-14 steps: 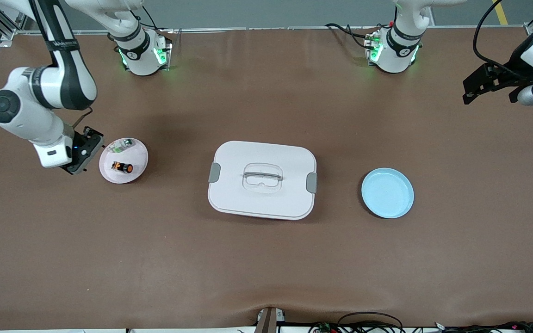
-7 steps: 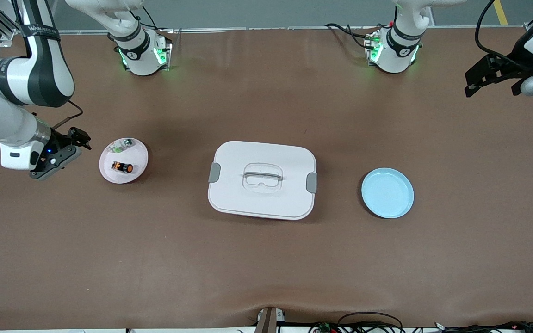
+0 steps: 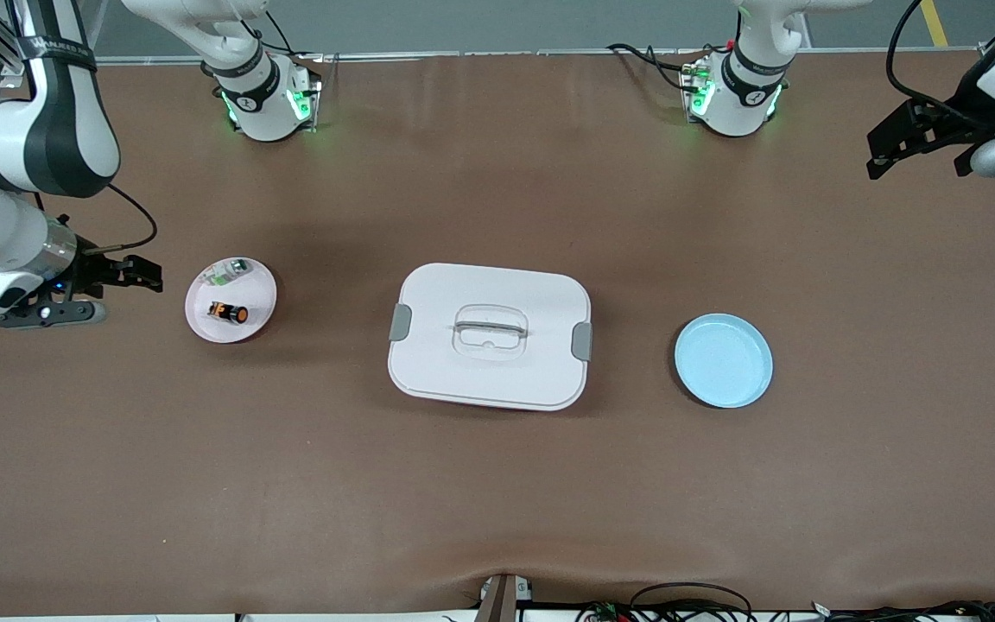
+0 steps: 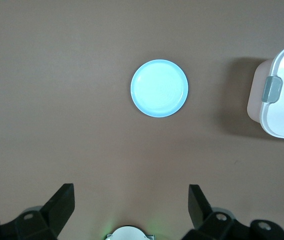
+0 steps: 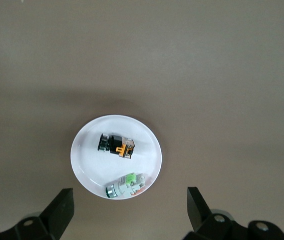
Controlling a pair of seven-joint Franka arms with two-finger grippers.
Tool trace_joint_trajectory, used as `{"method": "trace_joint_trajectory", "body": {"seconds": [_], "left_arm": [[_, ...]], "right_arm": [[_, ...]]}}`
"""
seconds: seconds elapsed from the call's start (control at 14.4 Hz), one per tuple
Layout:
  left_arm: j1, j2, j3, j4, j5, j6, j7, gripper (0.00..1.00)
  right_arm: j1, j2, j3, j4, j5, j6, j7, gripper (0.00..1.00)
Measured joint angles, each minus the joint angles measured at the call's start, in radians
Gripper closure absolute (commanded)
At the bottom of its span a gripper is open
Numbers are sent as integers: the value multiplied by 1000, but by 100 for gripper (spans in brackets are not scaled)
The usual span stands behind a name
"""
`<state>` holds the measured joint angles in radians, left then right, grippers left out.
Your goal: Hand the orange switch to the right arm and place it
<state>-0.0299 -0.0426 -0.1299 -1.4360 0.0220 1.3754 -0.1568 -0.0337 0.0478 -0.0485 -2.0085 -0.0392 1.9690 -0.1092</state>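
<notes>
The orange switch (image 3: 228, 313) lies on its side on a small white plate (image 3: 257, 292), toward the right arm's end of the table. It shows as a black stub with an orange mark in the right wrist view (image 5: 115, 144), on the same plate (image 5: 87, 161). My right gripper (image 3: 109, 294) is open and empty, raised over the table beside that plate, apart from it; its fingers (image 5: 61, 202) frame the plate's edge. My left gripper (image 3: 890, 155) is open and empty, held high over the left arm's end of the table, where it waits (image 4: 130, 192).
A small white-and-green part (image 3: 228, 271) shares the white plate (image 5: 126, 184). A white lidded container (image 3: 489, 335) sits mid-table (image 4: 282, 95). A light blue plate (image 3: 723, 360) lies toward the left arm's end (image 4: 159, 88).
My right gripper has drawn away from the white plate toward the right arm's end of the table and turned. The switch has stayed on the plate. The left gripper rose slightly.
</notes>
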Motion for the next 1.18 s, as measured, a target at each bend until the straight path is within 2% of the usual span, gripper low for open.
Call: {"method": "trace_joint_trajectory", "body": {"seconds": [0.28, 0.83, 1.18], "left_arm": [[-2, -14, -1, 0, 0, -3, 0, 0], [-1, -19, -1, 10, 0, -7, 0, 0], [-1, -19, -1, 10, 0, -16, 0, 0]], "right_arm": [[0, -21, 0, 47, 1, -47, 73, 0], [-1, -152, 3, 77, 0, -80, 79, 0], [-1, -161, 10, 209, 1, -192, 81, 0]]}}
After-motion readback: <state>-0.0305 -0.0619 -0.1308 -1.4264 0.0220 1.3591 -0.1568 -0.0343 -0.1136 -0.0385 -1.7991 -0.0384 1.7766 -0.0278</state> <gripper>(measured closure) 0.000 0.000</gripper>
